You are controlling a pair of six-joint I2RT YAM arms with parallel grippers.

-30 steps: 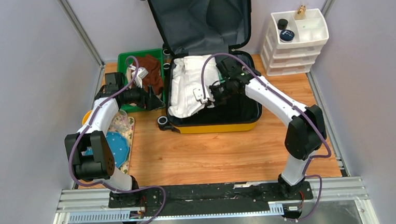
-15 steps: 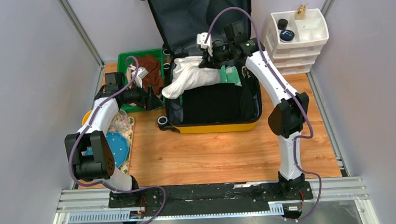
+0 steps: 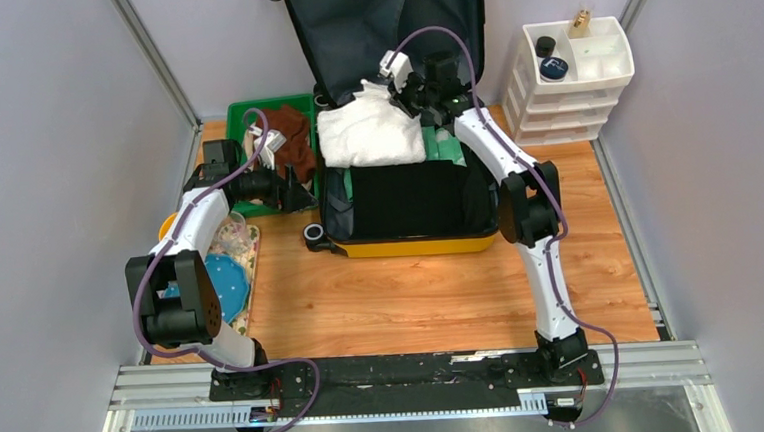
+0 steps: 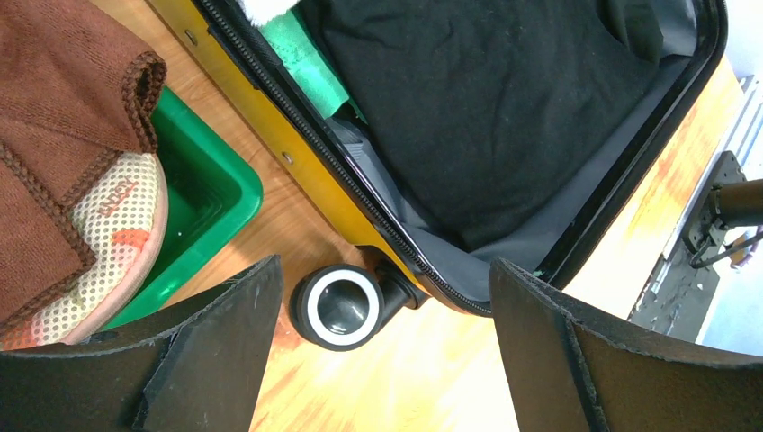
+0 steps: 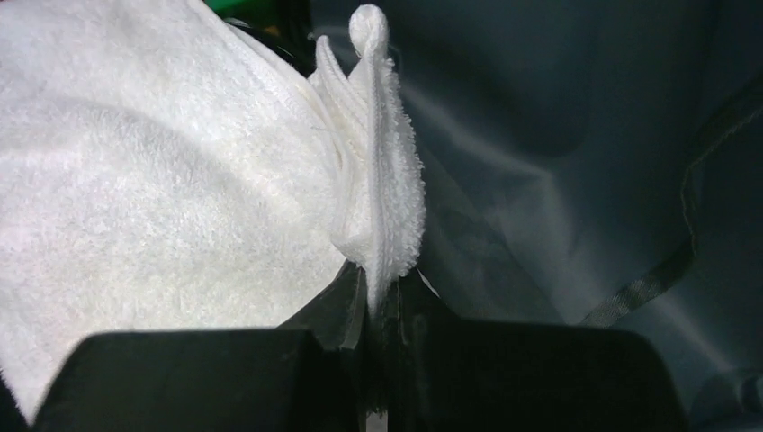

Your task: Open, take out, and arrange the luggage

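"Where does the robot have room to move?"

"In front: bare orange-brown wooden tabletop [image 3: 413,304] lies between the arm bases and the large yellow hard-shell suitcase [image 3: 415,245]. The suitcase's left edge sits just beside the green plastic tray [image 3: 238,113]. The left gripper [image 3: 301,193] hangs over that gap, jaws wide apart, holding nothing."

"And to the right?"

"A narrower strip, then the white plastic drawer unit [image 3: 572,104]."

"How does the suitcase lie?"

"Open at the table's far middle, lid standing up at the far side — black wheels [image 3: 314,236] facing left, so its long axis runs left to right."

"The right gripper [image 5: 382,301]?"

"Clamped on a corner of the fluffy white towel [image 3: 368,135], over the far part of the open shell. Plain grey walls close in three sides."
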